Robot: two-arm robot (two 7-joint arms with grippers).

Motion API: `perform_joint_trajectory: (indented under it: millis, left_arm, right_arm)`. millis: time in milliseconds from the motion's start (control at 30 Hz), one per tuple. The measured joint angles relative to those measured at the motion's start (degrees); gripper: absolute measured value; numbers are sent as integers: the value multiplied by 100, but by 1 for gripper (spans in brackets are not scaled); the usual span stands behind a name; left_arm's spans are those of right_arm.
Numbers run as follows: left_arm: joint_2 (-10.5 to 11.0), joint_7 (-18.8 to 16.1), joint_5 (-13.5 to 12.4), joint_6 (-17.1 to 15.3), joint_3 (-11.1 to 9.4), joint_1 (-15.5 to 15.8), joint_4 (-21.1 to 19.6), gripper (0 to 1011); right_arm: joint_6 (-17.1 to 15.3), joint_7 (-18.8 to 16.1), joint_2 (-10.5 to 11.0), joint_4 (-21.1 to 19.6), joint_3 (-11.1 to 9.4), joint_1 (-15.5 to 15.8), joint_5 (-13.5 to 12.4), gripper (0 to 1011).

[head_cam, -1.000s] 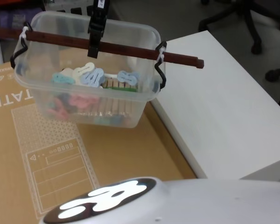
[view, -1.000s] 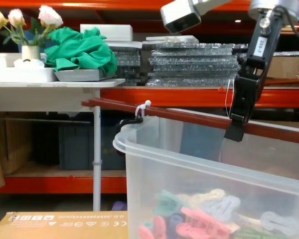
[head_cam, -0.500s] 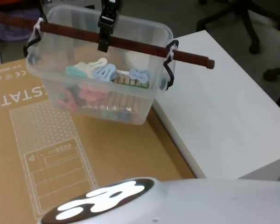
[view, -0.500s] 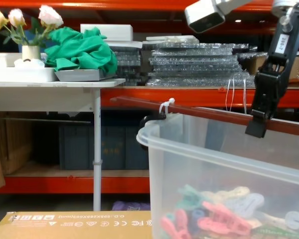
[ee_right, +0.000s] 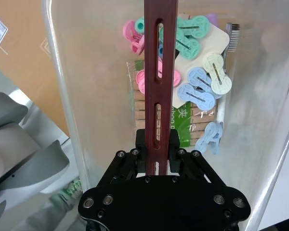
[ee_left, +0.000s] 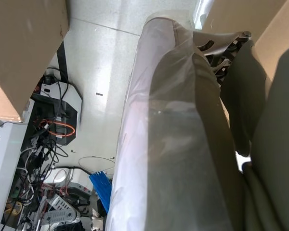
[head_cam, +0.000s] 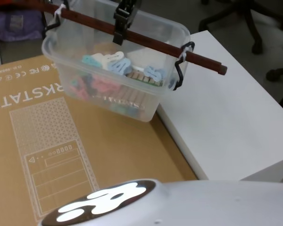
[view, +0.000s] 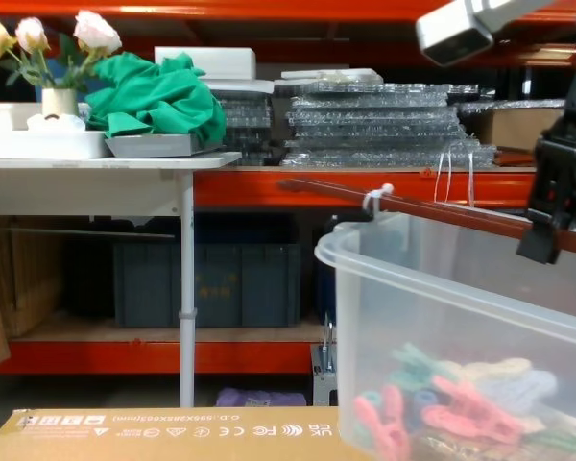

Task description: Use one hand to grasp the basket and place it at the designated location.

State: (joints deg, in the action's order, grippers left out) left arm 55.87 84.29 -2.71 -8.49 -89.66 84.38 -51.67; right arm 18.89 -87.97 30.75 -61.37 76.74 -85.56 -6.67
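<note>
The basket (head_cam: 85, 56) is a clear plastic tub holding colourful clothespins (head_cam: 108, 63). It hangs in the air above the brown cardboard sheet (head_cam: 61, 141), close to the white table's (head_cam: 226, 117) left edge. A reddish-brown wooden handle (head_cam: 146, 40) is tied across its rim with white zip ties. My right gripper (head_cam: 120, 30) is shut on the middle of that handle; the right wrist view shows the bar (ee_right: 160, 72) clamped between my fingers, with the clothespins (ee_right: 197, 82) below. In the chest view the basket (view: 442, 327) hangs at the right under my right gripper (view: 542, 240).
The white table spreads to the right in the head view. Office chair bases (head_cam: 245, 23) stand on the floor behind it. Across the room, a white side table (view: 106, 163) carries green cloth and flowers, with orange shelving behind.
My right gripper has carried the basket to the right and slightly away, from over the cardboard toward the white table's edge. The tub has swung with the handle tilted.
</note>
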Motion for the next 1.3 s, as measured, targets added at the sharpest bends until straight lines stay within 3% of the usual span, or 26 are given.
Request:
perform_joint_trajectory:
  millis: [367, 533, 1300]
  left_arm:
    - [0, 0, 1, 0, 0, 0, 0, 0]
    - [1, 0, -1, 0, 0, 0, 3, 0]
    - [0, 0, -1, 0, 0, 0, 2, 0]
  right_arm:
    - [-471, 211, 595, -279, -175, 276, 27, 241]
    - [-800, 361, 1089, -595, -277, 441, 45, 242]
    - [-1402, 606, 2001, -1190, -601, 864, 152, 241]
